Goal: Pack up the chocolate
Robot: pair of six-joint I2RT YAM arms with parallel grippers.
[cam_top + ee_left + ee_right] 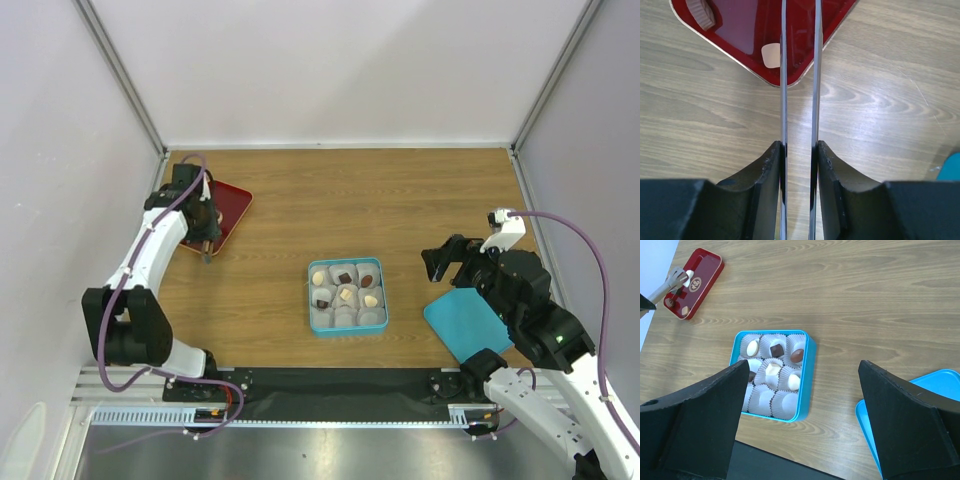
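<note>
Left wrist view: your left gripper [799, 165] pinches the metal tongs [783, 75], blades close together, reaching over the red tray [740, 35] just beside a tan chocolate [771, 55] (so a pickup looks next). More chocolates [345, 278] sit in paper cups [345, 315] in the blue tin [315, 325] at mid-table. Your right gripper [804, 375] gapes wide and empty near the blue lid [465, 320]. All this sits on a wooden tabletop [400, 200], with plain white walls [350, 70] around.

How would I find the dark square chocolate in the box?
Start at the blue tin in the middle of the wooden table. In its far row, the middle spot holds the dark square chocolate, between a cream oval and a rounded brown piece; both are rounder and lighter.
</note>
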